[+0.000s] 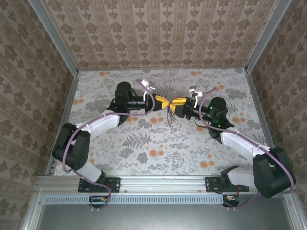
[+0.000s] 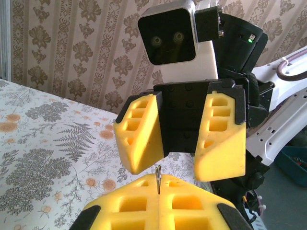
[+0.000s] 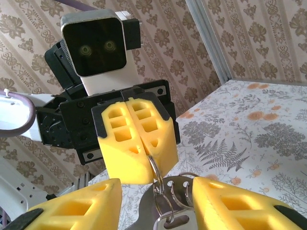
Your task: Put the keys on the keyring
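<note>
The thin silvery wire keyring (image 3: 154,167) sits clamped between the closed jaws of the left gripper (image 3: 152,171), with small silvery metal keys (image 3: 177,189) dangling just below between the right gripper (image 3: 156,188)'s spread jaws, so threading looks under way, and next, I'd say, the right must close on a key without twisting the ring.

**user1:** what's that tabletop (image 1: 144,148) print, ferns and orange flowers?
**user2:** yep, grey leaves on white. Walls (image 1: 158,33) have beige damask wallpaper, and a metal rail (image 1: 158,183) runs along the near edge.
</note>
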`<move>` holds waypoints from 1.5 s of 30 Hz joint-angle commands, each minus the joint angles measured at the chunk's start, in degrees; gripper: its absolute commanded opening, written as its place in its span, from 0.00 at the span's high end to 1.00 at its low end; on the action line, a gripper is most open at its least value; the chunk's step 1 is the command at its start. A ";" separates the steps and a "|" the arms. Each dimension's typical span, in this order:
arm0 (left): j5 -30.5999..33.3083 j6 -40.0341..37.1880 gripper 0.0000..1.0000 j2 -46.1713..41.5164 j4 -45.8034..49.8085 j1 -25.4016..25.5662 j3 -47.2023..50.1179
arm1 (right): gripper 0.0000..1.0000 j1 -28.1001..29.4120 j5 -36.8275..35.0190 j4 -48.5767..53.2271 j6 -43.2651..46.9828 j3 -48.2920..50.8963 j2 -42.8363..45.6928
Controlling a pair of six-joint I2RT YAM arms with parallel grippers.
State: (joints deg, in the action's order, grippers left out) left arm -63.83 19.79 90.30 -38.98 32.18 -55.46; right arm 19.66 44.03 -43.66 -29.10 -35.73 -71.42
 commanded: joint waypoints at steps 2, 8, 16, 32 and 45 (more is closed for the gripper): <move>-1.76 1.21 1.00 0.66 -2.98 -0.10 -0.44 | 0.58 0.43 1.52 -3.44 -1.13 -2.00 -1.58; -1.83 1.09 1.00 0.84 -2.81 0.09 -0.70 | 0.62 0.38 1.63 -4.78 -1.66 -2.13 -2.59; -1.98 0.60 1.00 1.06 -1.71 0.49 -0.89 | 0.73 0.41 1.92 -5.29 -1.88 -2.60 -3.07; -1.62 0.29 1.00 1.72 -0.85 0.62 -2.01 | 1.00 0.42 5.00 -4.37 -0.97 -2.80 -3.75; 1.52 -23.72 0.59 -6.74 37.09 -2.90 -9.52 | 1.00 -0.87 0.48 31.58 21.32 -13.40 -0.15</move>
State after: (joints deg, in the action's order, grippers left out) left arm -62.43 7.14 86.59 -16.75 29.26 -60.66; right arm 19.09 45.23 -21.52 -15.05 -45.06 -72.36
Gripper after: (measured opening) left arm 0.407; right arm 0.066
